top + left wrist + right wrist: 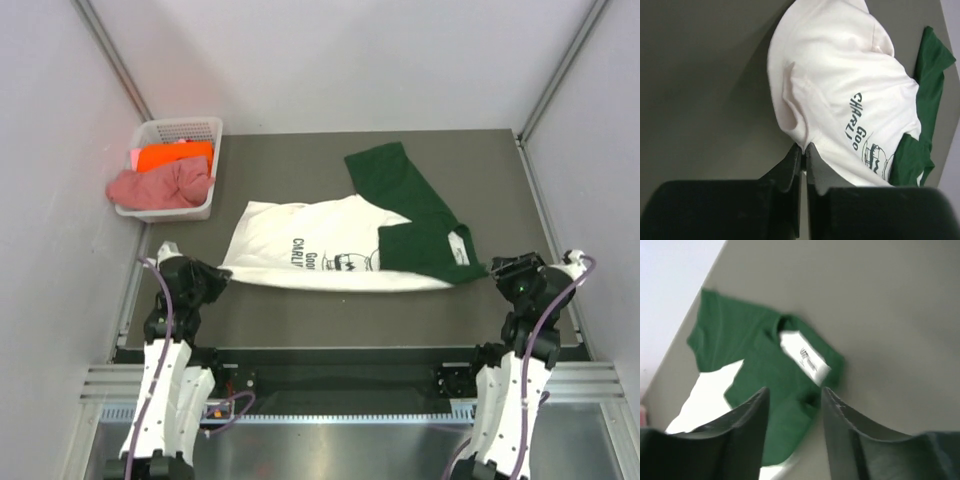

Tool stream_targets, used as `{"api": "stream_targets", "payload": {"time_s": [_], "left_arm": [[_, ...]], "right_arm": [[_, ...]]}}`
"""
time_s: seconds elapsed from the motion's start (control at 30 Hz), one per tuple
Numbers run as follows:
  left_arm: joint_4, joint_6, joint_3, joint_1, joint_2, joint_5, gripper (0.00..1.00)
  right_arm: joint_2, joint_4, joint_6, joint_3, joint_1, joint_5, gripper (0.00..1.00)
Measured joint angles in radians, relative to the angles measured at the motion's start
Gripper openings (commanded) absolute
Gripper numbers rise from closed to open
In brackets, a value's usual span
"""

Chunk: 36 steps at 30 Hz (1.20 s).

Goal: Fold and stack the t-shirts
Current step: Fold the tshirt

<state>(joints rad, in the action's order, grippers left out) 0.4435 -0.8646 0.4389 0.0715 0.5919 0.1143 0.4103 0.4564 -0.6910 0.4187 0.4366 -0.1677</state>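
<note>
The white t-shirt with dark green sleeves and black print [320,250] lies spread across the grey table [300,170], with its green collar end and white label at the right. My left gripper [212,275] is shut on the shirt's white hem corner at the left; the wrist view shows the cloth [840,90] pinched between the closed fingertips [804,148]. My right gripper [497,268] is open just right of the green collar end, and in its wrist view [792,392] the green cloth [755,350] lies under and ahead of its spread fingers.
A white lattice basket [205,128] stands at the back left, holding an orange shirt [172,155] and a dusty pink shirt [158,185]. White walls close in the table on three sides. The table's near edge runs just ahead of the arm bases.
</note>
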Motion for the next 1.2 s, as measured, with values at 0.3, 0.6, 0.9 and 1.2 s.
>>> {"api": "stream_targets", "payload": {"time_s": [0.3, 0.6, 0.9, 1.2], "left_arm": [[0.217, -0.042, 0.016, 0.002, -0.124, -0.097, 0.98], [0.146, 0.061, 0.208, 0.003, 0.124, -0.017, 0.94], [-0.052, 0.174, 0.509, 0.003, 0.680, 0.075, 0.76], [-0.134, 0.188, 0.759, -0.046, 1.119, 0.025, 0.65]], "right_arm": [[-0.218, 0.114, 0.017, 0.002, 0.005, 0.084, 0.69], [0.117, -0.003, 0.101, 0.149, -0.005, -0.043, 0.59], [0.737, -0.120, 0.203, 0.526, -0.264, -0.040, 0.60], [1.277, -0.124, 0.282, 1.003, -0.381, 0.025, 0.62]]}}
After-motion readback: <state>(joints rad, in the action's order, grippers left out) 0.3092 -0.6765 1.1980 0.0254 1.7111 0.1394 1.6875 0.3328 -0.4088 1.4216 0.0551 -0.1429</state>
